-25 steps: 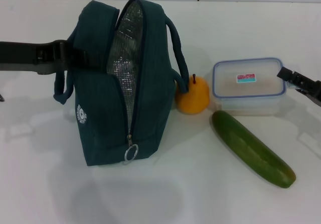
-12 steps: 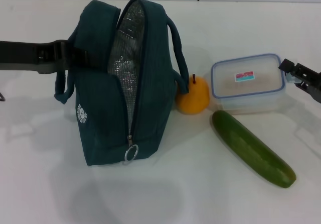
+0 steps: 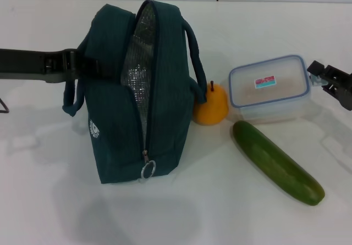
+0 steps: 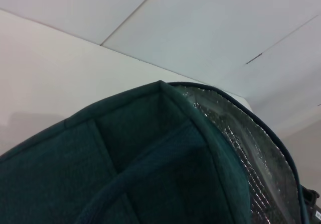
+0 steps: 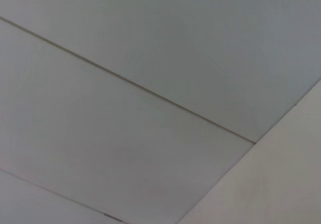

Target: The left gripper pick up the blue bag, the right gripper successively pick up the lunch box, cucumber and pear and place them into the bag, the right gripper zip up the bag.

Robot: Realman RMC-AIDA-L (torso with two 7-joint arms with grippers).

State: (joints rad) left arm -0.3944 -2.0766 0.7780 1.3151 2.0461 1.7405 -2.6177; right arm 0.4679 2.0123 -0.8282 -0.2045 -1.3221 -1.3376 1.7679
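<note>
The blue bag (image 3: 165, 107) stands upright on the white table, its top unzipped and the silver lining (image 3: 137, 63) showing. My left gripper (image 3: 88, 66) reaches in from the left and is shut on the bag's near handle side. The lower part of the left wrist view is filled by the bag. The clear lunch box (image 3: 269, 88) sits right of the pear (image 3: 210, 106), turned with its right end farther back. My right gripper (image 3: 317, 76) is part open at that right rim. The cucumber (image 3: 276, 162) lies diagonally in front of the box.
The zipper ring (image 3: 147, 170) hangs at the bag's front lower end. Bare white table (image 3: 220, 217) stretches in front of the bag and the cucumber. A tiled wall runs behind the table. The right wrist view shows only wall panels (image 5: 150, 108) and part of the table.
The lunch box's right end has swung toward the back and the box has shifted slightly left with my right gripper. The bag has tipped a little to the right; the left arm has hardly moved.
</note>
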